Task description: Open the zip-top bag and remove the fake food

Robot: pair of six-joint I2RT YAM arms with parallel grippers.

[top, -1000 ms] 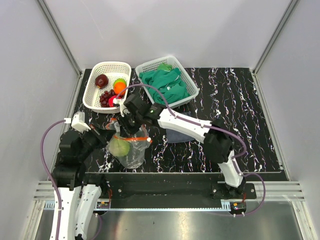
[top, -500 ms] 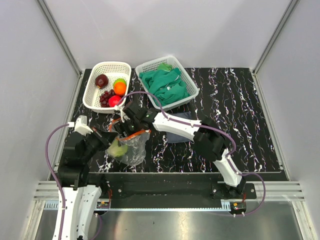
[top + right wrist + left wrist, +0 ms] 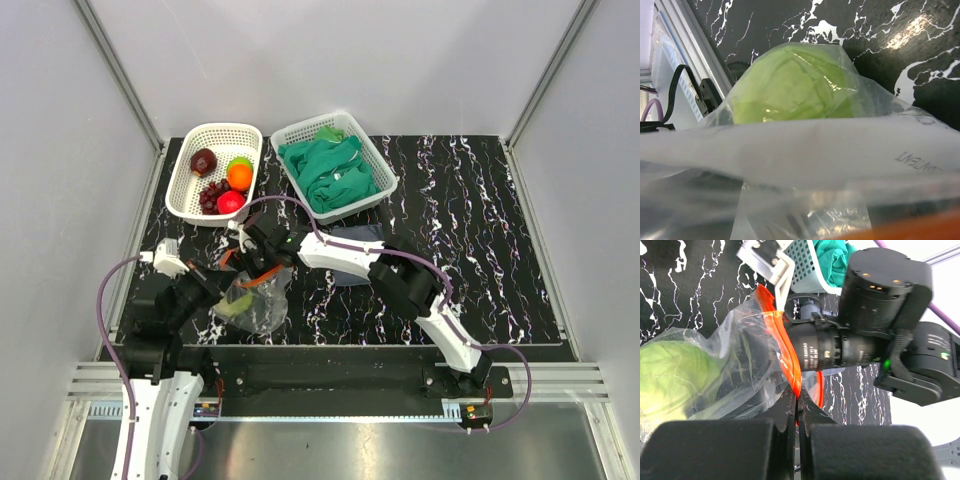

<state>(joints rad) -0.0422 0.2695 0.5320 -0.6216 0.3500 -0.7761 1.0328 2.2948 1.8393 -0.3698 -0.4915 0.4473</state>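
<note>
Left wrist | left pincer (image 3: 796,406) clenched on zip-top bag (image 3: 735,335) | right pincer (image 3: 250,262) unclear | print (image 3: 917,162) illegible

Table (image 3: 470,200): black marble-look top with white veining, filling the enclosure's middle.
Walls (image 3: 350,60): plain pale grey panels on the far, left and right sides.
Posts (image 3: 120,75): slanting aluminium profiles in the far corners.
Rail (image 3: 330,385): slotted aluminium along the near edge.
Metal sheet (image 3: 350,445): brushed, nearest strip.
Light: even, diffuse.
</note>
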